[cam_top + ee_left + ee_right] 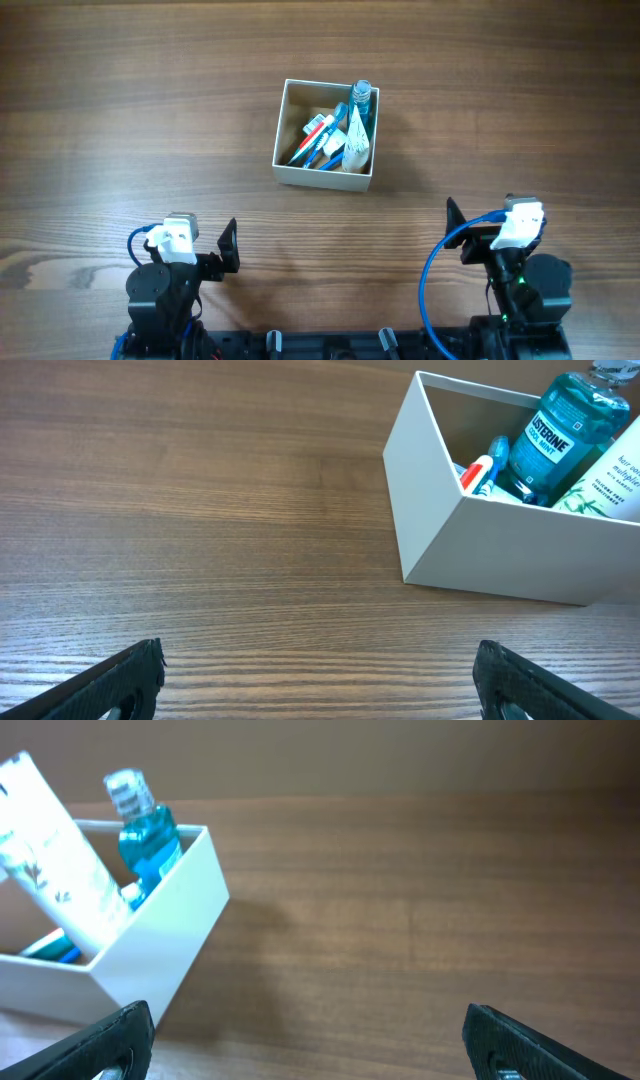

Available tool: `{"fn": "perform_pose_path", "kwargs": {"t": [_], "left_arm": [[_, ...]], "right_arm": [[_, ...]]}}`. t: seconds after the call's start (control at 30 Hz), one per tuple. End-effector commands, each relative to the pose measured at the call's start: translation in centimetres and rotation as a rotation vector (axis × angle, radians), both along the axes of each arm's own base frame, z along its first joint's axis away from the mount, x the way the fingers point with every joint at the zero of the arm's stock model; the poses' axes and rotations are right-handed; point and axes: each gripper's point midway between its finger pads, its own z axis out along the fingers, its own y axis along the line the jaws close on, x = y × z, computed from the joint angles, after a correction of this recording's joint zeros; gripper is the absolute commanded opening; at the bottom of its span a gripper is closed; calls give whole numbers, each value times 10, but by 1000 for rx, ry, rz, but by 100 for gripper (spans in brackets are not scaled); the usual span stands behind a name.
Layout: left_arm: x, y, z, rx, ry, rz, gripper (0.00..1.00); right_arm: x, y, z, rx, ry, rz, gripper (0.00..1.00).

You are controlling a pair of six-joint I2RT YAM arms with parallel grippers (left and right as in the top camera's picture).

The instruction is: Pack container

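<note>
**Operator:** Where is the container [322, 178] located?

**Manual:** Centred on the surface [120, 120], toiletries [330, 135] packed inside. The left pincer [320, 685] and right pincer [310, 1045] are spread, empty. Nothing loose is seen; bumping it should be avoided.

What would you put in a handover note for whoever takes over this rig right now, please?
Left tool: open, empty, low over the table near its base, apart from the container.
Right tool: open, empty, likewise on its own side.
Container: mid-table, upright, between the two arms' reach.
Done: the mouthwash bottle, white tube, toothpaste and some blue-handled items sit inside it.
Left: no loose toiletry shows on the table in any view, so packing looks complete; confirm before ending.
</note>
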Motion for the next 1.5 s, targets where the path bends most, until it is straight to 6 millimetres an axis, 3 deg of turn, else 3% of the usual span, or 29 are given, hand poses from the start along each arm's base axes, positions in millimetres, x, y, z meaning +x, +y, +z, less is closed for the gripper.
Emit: {"fn": "perform_pose_path", "kwargs": {"t": [0.0, 0.23, 1.47], "left_arm": [[-1, -5, -8, -11, 16, -29, 100], [-1, -5, -8, -11, 16, -28, 100], [-1, -5, -8, -11, 16, -29, 100]], "right_arm": [[0, 7, -11, 8, -14, 43, 100], [3, 17, -24, 28, -61, 93, 100], [3, 16, -23, 26, -64, 93, 99]]}}
